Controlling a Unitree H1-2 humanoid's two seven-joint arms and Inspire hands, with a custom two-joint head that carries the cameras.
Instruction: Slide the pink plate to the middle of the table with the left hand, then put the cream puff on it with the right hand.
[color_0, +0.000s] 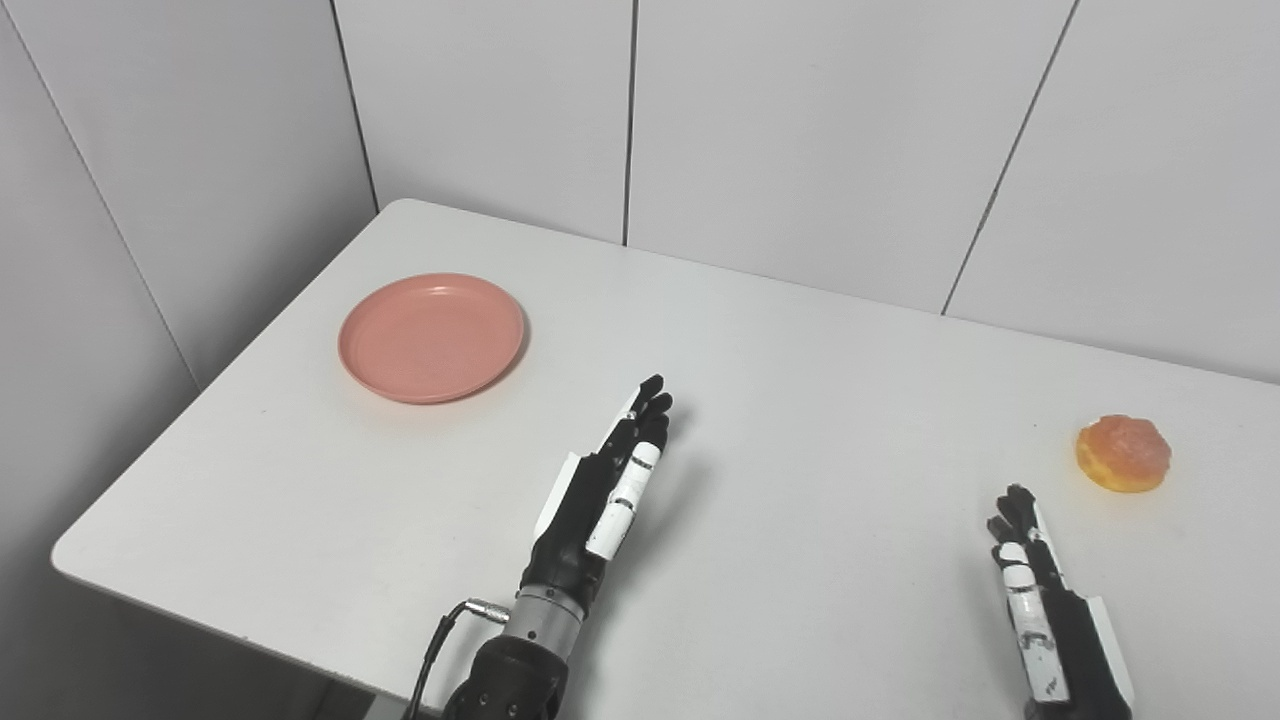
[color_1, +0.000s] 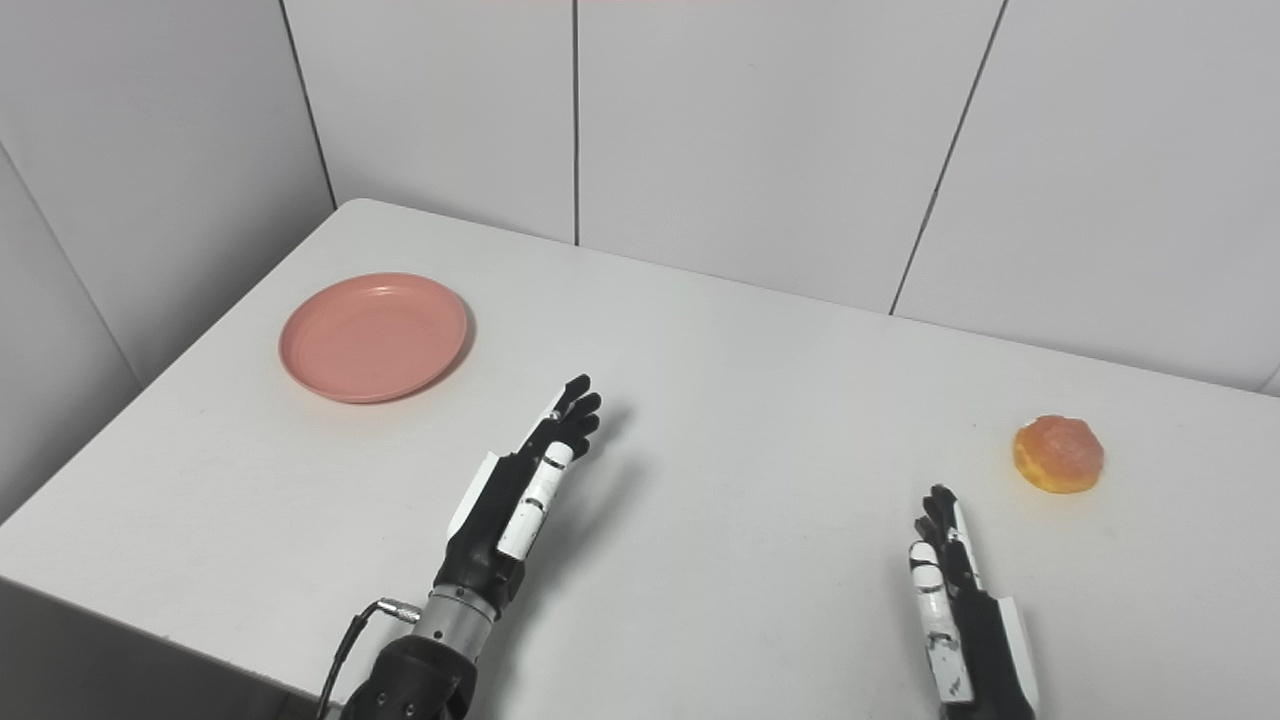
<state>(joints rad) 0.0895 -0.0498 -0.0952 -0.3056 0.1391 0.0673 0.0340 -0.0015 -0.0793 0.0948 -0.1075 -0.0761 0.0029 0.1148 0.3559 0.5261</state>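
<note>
The pink plate (color_0: 431, 337) lies empty on the white table (color_0: 800, 400) at the far left. The cream puff (color_0: 1123, 453), orange and glazed, lies on the table at the right. My left hand (color_0: 610, 475) is open with straight fingers, held on edge over the table's middle front, right of and nearer than the plate, not touching it. My right hand (color_0: 1035, 585) is open with straight fingers at the front right, a little nearer and left of the cream puff, apart from it. Both hands hold nothing.
Grey panel walls (color_0: 800, 120) stand close behind the table and along its left side. The table's left corner and front edge (color_0: 200, 610) are near my left arm. A cable (color_0: 440, 640) hangs at the left wrist.
</note>
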